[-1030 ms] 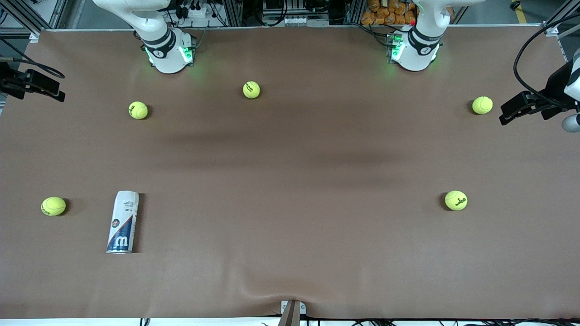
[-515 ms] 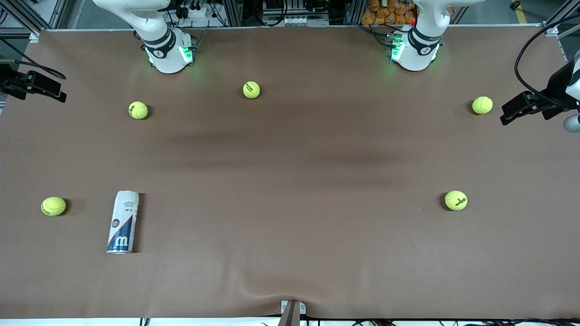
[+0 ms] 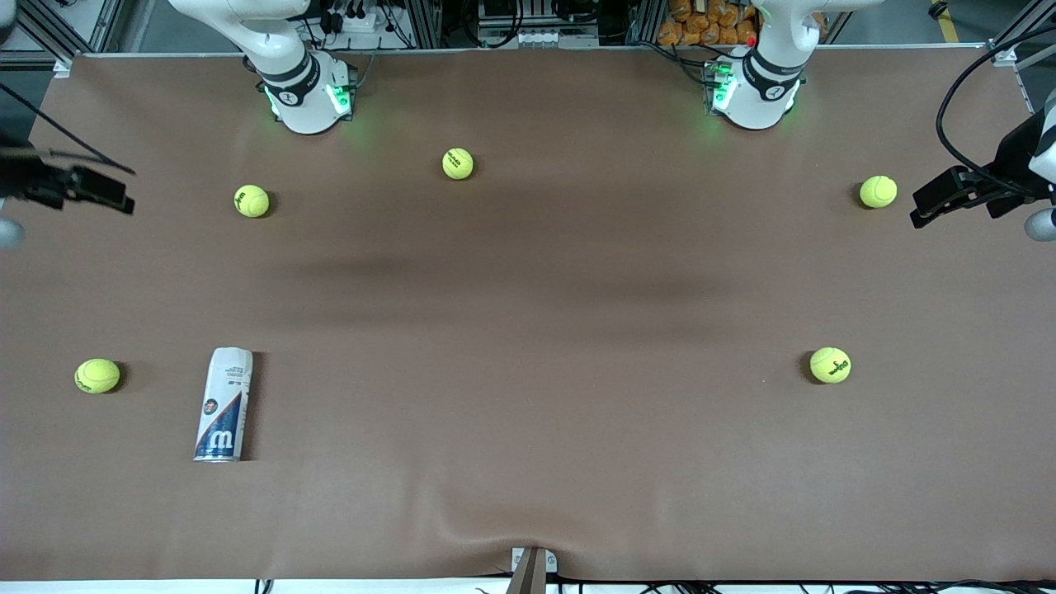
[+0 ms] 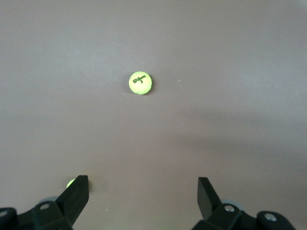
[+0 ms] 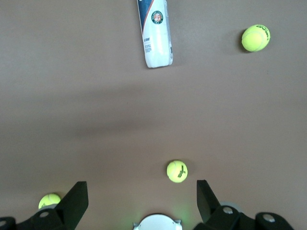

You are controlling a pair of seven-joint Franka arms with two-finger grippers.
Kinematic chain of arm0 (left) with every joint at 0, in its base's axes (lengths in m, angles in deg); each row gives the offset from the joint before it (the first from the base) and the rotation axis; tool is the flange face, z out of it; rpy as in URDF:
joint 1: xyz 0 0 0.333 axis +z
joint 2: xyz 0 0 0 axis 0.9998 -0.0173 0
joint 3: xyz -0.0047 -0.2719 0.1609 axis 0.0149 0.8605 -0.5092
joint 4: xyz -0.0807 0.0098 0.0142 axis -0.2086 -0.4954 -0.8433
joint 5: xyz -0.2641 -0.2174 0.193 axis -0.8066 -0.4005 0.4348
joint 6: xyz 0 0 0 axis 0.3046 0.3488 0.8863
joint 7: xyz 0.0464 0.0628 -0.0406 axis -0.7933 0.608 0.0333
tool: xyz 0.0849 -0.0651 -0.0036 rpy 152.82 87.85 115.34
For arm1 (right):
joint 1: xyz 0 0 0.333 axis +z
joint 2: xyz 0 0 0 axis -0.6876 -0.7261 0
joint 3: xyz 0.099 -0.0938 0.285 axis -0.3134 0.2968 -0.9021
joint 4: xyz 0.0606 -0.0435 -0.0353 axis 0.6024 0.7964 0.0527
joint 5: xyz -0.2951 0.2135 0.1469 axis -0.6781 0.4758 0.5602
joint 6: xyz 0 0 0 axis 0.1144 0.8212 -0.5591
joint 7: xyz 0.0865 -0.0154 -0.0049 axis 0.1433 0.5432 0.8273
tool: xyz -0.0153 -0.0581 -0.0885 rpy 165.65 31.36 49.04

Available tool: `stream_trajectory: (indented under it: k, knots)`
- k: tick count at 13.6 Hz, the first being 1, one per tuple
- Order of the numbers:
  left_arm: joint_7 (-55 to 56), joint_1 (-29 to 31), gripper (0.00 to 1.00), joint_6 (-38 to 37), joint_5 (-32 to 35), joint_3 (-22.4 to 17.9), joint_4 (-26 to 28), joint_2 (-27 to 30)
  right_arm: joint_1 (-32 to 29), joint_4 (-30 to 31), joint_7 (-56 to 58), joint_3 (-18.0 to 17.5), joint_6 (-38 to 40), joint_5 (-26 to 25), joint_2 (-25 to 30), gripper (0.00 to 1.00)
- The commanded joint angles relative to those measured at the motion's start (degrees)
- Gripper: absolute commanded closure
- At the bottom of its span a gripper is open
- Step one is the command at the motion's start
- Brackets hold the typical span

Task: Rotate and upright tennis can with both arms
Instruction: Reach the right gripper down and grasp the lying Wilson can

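Right claw (image 3: 107,196) has shifted down the view at the counter (image 3: 528,272) edge since a second ago, likely starting toward the tennis can (image 3: 223,404); jaws wide open, empty. Left claw (image 3: 940,198) waits, open, empty. Can lies flat near front camera, untouched; label shows "W", ball (image 4: 140,83) reads "Wilson 3".

The tennis can (image 3: 223,404) lies flat on the brown table (image 3: 528,330), toward the right arm's end. One ball (image 3: 97,375) lies near it, on the side toward that end of the table, with a gap between them. The can's other long side faces bare table, and both of its ends are free too. The other balls (image 3: 252,200) (image 3: 458,163) (image 3: 878,191) (image 3: 830,365) lie well apart from the can.
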Motion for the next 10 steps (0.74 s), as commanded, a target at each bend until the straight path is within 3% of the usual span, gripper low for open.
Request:
stream_trajectory:
  k: [1,10]
  knots:
    - [0.0,0.01,0.0,-0.96,-0.89,0.05,-0.24,0.61,-2.03,-0.95,0.27,-0.33,-4.57,-0.07,-6.88,0.0]
    - [0.0,0.19,0.0,-0.96,-0.89,-0.04,-0.24,0.61,-3.79,-1.22,8.35,-0.41,-27.68,0.2,-27.1,0.0]
